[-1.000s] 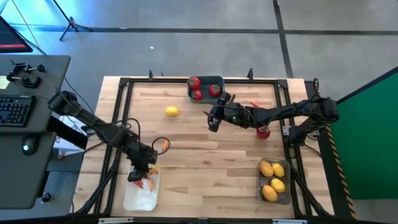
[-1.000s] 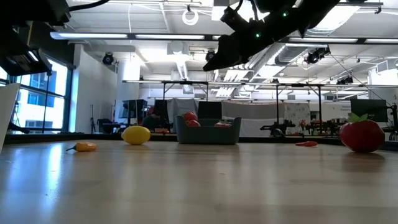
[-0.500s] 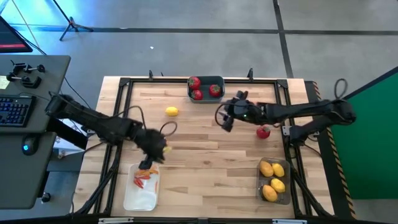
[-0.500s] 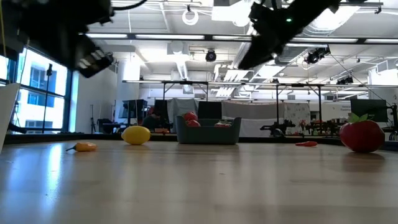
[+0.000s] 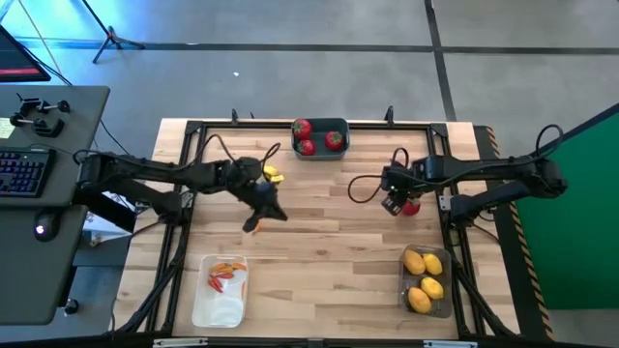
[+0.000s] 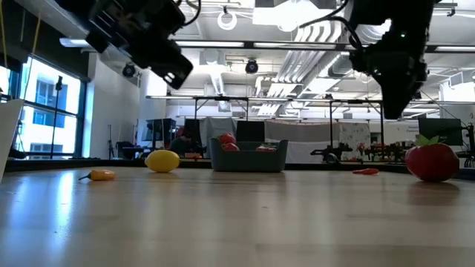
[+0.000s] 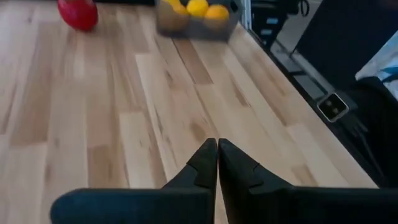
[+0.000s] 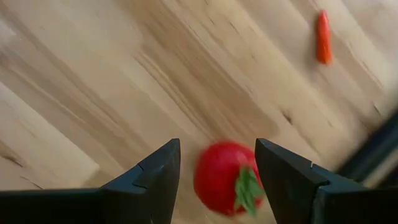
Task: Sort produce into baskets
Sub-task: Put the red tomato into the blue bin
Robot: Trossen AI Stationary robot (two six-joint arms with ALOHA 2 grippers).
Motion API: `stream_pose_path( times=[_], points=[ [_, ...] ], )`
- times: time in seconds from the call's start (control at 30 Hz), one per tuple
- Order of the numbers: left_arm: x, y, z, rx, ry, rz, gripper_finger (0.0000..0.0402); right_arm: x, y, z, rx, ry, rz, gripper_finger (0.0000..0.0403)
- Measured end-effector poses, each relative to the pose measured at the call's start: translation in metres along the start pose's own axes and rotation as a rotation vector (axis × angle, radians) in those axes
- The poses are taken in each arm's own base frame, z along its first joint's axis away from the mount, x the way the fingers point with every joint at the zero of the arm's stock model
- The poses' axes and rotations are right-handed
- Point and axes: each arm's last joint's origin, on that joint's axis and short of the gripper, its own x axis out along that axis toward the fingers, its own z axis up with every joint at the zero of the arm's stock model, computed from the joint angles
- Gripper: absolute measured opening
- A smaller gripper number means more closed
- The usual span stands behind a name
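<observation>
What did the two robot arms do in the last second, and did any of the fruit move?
The left gripper lifted away from the white basket and swung up the table toward the loose lemon, its fingers now shut and empty. The right gripper pulled back from near the blue-grey basket and now hangs open over the loose red tomato. No fruit moved, and the baskets stayed put.

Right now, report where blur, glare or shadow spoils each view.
Right wrist view: the red tomato between the open right gripper is soft, motion-smeared. Low view: ceiling lights glare, both arms are dark silhouettes. Left wrist view: the far yellow lemons are unsharp. High view: the left gripper is smeared.
</observation>
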Motion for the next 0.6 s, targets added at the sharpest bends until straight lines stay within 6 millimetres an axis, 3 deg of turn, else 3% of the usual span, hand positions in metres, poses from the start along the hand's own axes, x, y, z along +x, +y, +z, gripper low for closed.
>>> stream_pose_path(
  times=[0.23,0.6],
  points=[
    [0.02,0.03,-0.005,0.025,-0.078,0.016,0.0001,0.0,-0.012,-0.013,0.103,0.187,-0.093,0.0199],
    [0.029,0.055,-0.009,0.054,-0.173,-0.026,0.0,0.006,-0.007,-0.01,0.065,0.214,-0.062,0.0172]
  ],
)
